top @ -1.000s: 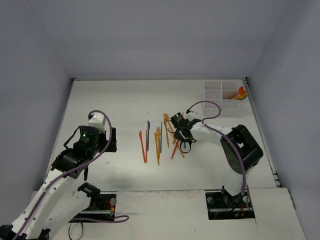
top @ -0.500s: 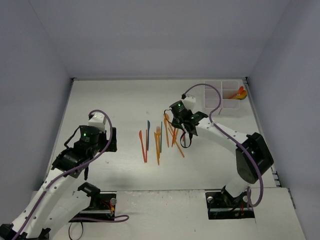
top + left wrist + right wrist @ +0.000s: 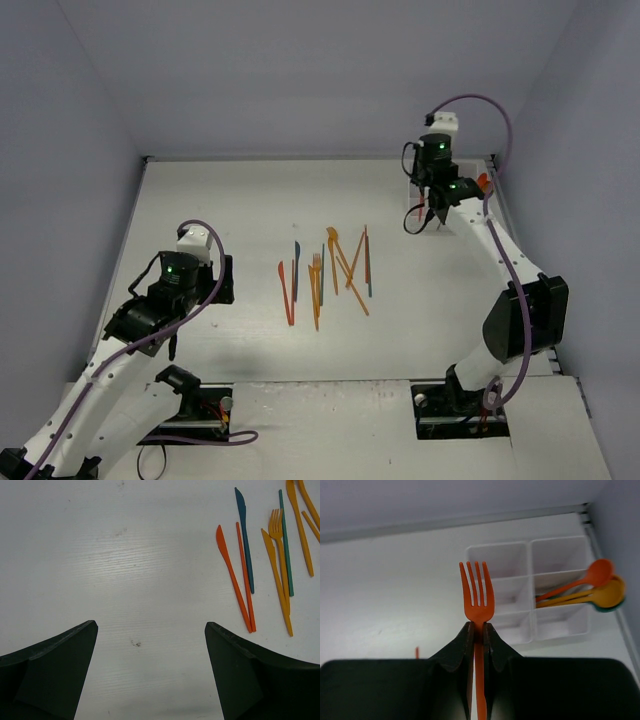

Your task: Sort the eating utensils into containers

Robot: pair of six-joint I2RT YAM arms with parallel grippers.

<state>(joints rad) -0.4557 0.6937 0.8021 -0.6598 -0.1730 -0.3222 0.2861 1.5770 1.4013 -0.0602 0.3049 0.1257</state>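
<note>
Barely getting started on the sorting, by the looks of it. Only seeing three plastic spoons (image 3: 597, 572) in the white six-compartment plastic tray (image 3: 530, 542) so far: orange-red, yellow-orange and a sliver of teal underneath. All sharing one compartment in the right-hand column, bowls poking out over the wall toward the right edge of the counter (image 3: 220, 210). Leaving a whole bunch of orange, red and teal knives and forks (image 3: 325, 270) lying mid-counter, mostly lined up near-to-far, a few crossing.

Currently pinching a thin orange-red plastic fork (image 3: 477, 600) between the right arm's fingers (image 3: 457, 652), clenched tight on the neck just below the tines. Holding it in the air at the far right corner of the counter, right by the tray's left column but not in it yet. Pointing tines-first away from the wrist toward the tray and the far edge, long axis running straight in line with the fingers, handle running back between them.

Hovering the left arm's fingers (image 3: 55, 660) over bare counter near the left edge, spread wide with nothing in them.
</note>
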